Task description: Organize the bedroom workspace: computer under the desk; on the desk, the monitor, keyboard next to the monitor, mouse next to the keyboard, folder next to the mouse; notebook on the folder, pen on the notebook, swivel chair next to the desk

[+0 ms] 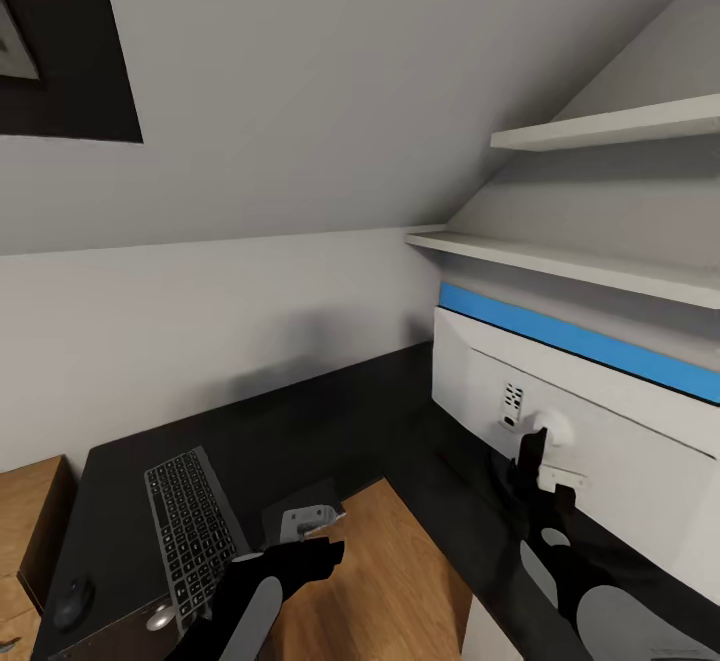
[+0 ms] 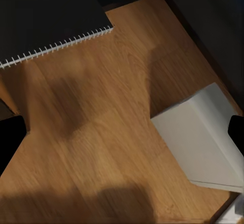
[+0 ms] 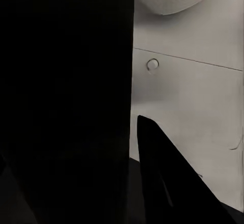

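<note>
Head view: the keyboard [image 1: 192,533] lies on the desk [image 1: 330,421] at near left, the mouse [image 1: 73,602] just left of it. The monitor [image 1: 590,431] stands at right, white back facing, with the right gripper [image 1: 533,461] against it; I cannot tell its jaw state.

Left wrist view: the left gripper's fingers [image 2: 10,140] are spread over wooden floor [image 2: 101,132].

Right wrist view: dark, perhaps the monitor's stand.
</note>
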### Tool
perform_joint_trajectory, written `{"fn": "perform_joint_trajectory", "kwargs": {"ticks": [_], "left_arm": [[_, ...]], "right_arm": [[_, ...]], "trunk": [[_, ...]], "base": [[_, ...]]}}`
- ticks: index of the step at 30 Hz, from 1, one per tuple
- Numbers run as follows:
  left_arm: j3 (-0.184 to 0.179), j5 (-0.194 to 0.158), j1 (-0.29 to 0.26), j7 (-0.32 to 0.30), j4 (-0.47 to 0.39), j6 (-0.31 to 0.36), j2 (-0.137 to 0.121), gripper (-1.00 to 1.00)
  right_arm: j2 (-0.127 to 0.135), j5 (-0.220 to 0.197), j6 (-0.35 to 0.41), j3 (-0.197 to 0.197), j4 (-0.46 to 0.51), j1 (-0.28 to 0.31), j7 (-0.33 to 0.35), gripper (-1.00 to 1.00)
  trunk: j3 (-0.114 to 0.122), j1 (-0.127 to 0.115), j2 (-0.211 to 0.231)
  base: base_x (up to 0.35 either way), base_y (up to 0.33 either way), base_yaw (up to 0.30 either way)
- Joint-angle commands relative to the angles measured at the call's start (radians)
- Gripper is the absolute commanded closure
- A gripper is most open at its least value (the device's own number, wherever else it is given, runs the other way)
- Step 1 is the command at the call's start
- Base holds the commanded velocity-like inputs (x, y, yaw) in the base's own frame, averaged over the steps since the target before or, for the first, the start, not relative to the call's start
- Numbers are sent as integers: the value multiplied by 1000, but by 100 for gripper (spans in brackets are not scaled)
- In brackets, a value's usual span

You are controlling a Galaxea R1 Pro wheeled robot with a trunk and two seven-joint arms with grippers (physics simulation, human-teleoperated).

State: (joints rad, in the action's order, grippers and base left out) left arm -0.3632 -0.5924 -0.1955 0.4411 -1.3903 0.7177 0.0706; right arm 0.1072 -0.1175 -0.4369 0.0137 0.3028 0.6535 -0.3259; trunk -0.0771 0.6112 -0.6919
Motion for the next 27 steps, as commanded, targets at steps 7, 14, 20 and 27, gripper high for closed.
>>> {"fn": "perform_joint_trajectory", "kwargs": {"ticks": [7, 14, 20, 27], "left_arm": [[-1, -10, -1, 10, -1, 2, 0, -100], [-1, -10, -1, 10, -1, 2, 0, -100], [-1, -10, -1, 10, -1, 2, 0, -100], [-1, -10, -1, 10, 3, 2, 0, -100]], "right_arm": [[0, -8, -8, -1, 1, 1, 1, 100], [0, -8, -8, -1, 1, 1, 1, 100], [-1, -8, -8, -1, 0, 1, 1, 100], [-1, -6, -7, -1, 0, 1, 1, 100]], "trunk": [[-2, 0, -2], [-2, 0, -2], [-2, 0, -2], [-2, 0, -2]], "base": [[-336, -33, 0], [-332, -137, 0], [-304, -186, 0], [-159, -111, 0]]}}
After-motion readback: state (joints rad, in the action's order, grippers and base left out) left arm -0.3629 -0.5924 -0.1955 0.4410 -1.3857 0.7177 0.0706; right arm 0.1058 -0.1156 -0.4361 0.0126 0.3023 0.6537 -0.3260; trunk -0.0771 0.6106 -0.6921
